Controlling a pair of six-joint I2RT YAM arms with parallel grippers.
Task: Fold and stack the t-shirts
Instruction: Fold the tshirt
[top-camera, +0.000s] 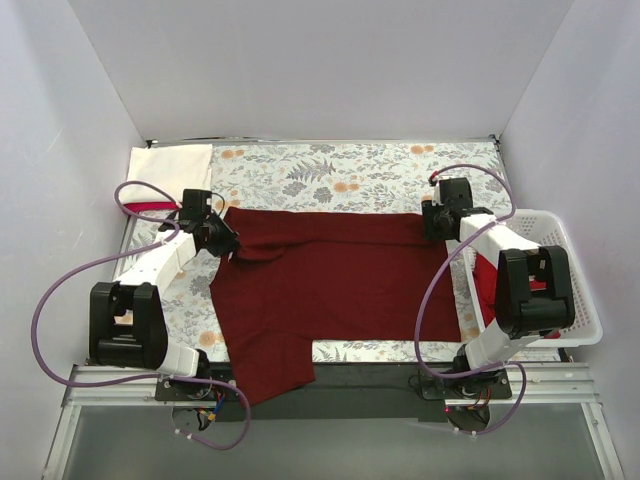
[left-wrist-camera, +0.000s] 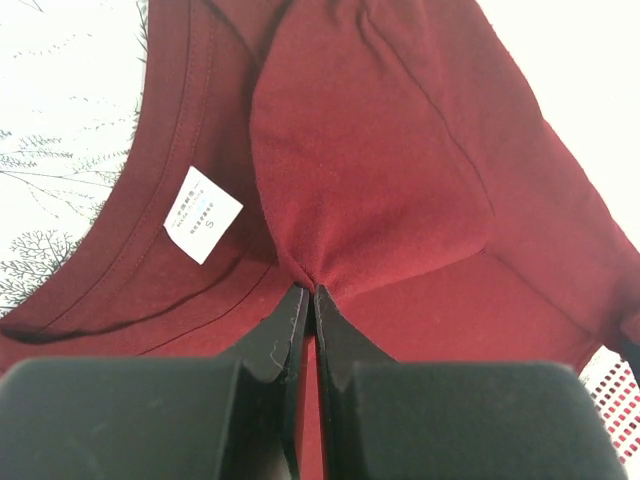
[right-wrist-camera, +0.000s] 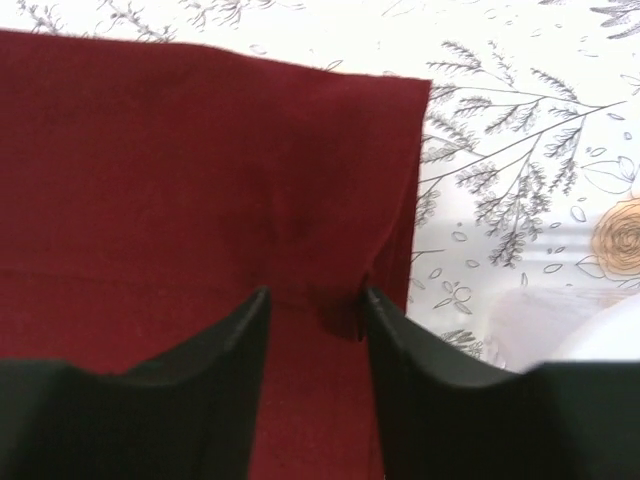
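Note:
A dark maroon t-shirt (top-camera: 330, 280) lies spread on the floral tablecloth, with one sleeve hanging over the near edge. My left gripper (top-camera: 226, 243) is at its left end by the collar. In the left wrist view that gripper (left-wrist-camera: 308, 292) is shut on a pinched fold of maroon cloth, next to the collar's white size label (left-wrist-camera: 203, 214). My right gripper (top-camera: 437, 222) is at the shirt's far right corner. In the right wrist view it (right-wrist-camera: 312, 305) is open, its fingers straddling the cloth near the hem edge (right-wrist-camera: 405, 200). A folded cream-white shirt (top-camera: 170, 163) lies at the far left corner.
A white lattice basket (top-camera: 575, 300) stands at the right table edge, partly behind my right arm, with red cloth (top-camera: 488, 285) inside. A bright red strip (top-camera: 150, 207) shows just below the cream shirt. White walls enclose the table on three sides.

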